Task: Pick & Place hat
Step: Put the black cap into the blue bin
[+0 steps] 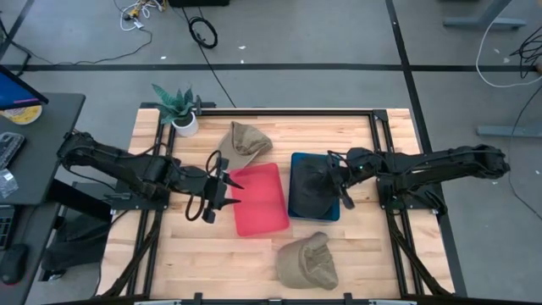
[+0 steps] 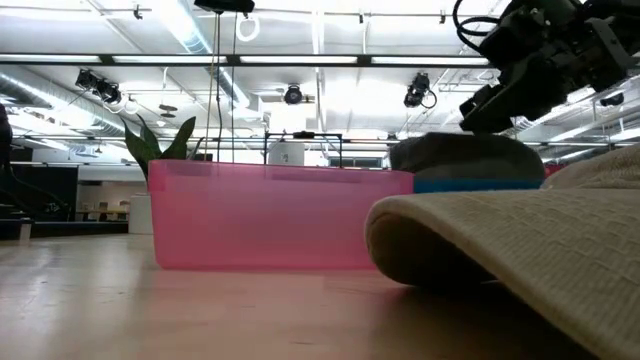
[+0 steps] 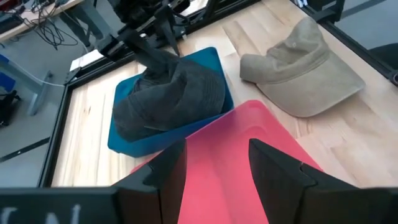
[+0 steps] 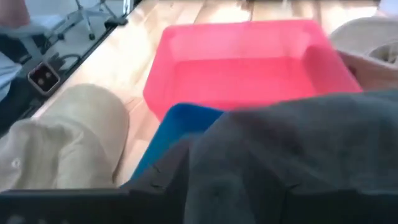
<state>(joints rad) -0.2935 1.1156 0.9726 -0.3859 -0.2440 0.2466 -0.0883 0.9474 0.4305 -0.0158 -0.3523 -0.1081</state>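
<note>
A dark grey hat [image 1: 312,185] [image 3: 168,99] lies in the blue tray [image 1: 313,214], its crown up. My right gripper [image 1: 336,178] [image 3: 158,43] stands at the hat's right side, over the tray, its fingers apart. In the right wrist view the hat [image 4: 298,155] fills the foreground behind the dark fingers. A red tray [image 1: 258,203] sits left of the blue one. My left gripper [image 1: 222,185] [image 3: 214,177] hovers open over the red tray's left edge, with nothing between its fingers. My right gripper's fingers [image 3: 144,53] slant down to the top of the dark hat's crown [image 3: 163,65] from the table's right. I cannot tell whether they touch it. The hat rests in the blue tray.
One tan hat [image 1: 246,140] lies on the table at the far side, beside the red tray. Another tan hat [image 1: 306,261] [image 3: 305,74] lies near the front edge. A potted plant [image 1: 179,110] stands at the far left corner. Black rails [image 1: 377,135] frame the tabletop.
</note>
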